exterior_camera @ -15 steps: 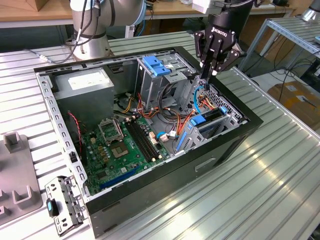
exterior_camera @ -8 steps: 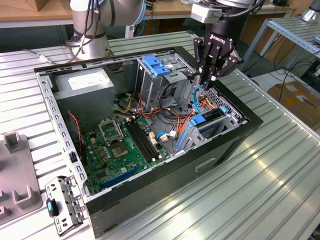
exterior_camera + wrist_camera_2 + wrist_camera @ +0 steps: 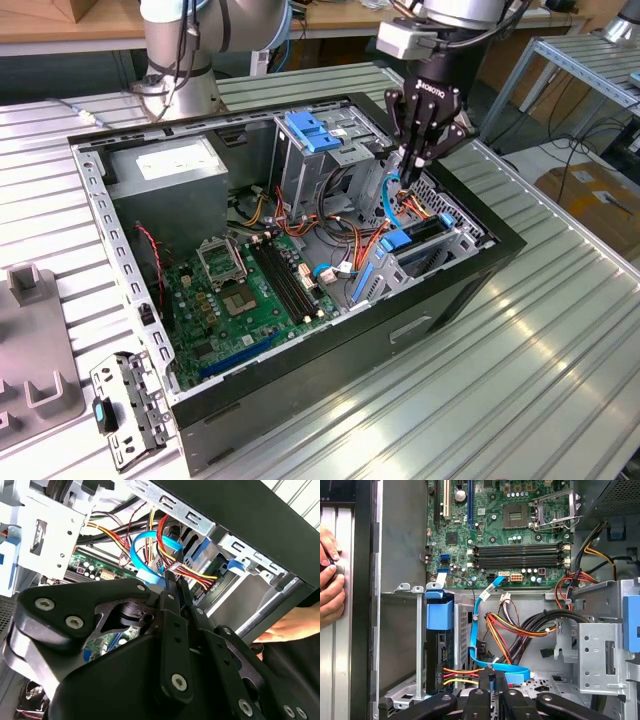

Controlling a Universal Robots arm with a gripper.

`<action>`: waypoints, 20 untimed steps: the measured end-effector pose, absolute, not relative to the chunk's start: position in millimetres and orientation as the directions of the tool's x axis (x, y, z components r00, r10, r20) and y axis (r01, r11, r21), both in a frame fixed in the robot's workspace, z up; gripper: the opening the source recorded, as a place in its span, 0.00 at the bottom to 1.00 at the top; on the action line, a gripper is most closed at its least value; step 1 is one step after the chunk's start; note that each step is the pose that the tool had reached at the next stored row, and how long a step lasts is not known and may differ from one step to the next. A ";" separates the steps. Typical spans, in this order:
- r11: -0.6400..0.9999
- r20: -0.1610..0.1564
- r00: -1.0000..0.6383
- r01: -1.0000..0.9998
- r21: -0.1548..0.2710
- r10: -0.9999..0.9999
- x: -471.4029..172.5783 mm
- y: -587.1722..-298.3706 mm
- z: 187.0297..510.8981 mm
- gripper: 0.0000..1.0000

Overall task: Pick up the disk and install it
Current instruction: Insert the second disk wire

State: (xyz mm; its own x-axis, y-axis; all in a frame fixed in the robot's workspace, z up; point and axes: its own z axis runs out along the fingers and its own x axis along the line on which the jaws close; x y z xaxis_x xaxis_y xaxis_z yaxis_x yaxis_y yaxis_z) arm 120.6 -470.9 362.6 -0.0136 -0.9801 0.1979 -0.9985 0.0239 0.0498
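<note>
Your disk [image 3: 437,652] stands on edge in the grey metal cage [image 3: 400,630], dark side showing, a blue plastic rail [image 3: 439,611] capping one end. Its long axis runs along the cage's slot. Red and yellow wires [image 3: 460,675] plug into it. Just beside it, your pincer [image 3: 493,679] is clamped on the flat blue cable [image 3: 475,625].

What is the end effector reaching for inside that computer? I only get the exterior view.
Observer: In the first wrist view, the end effector meets a flat blue cable beside the disk.
Visitor: Is the disk in place?
Observer: It stands in its bay, with red and yellow wires reaching its end.
Visitor: Is anyone nearby?
Observer: Yes, a hand rests just outside the case wall.
</note>
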 end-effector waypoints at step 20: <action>0.003 0.179 0.001 -1.000 0.024 -0.984 104.2 -504.6 359.2 0.16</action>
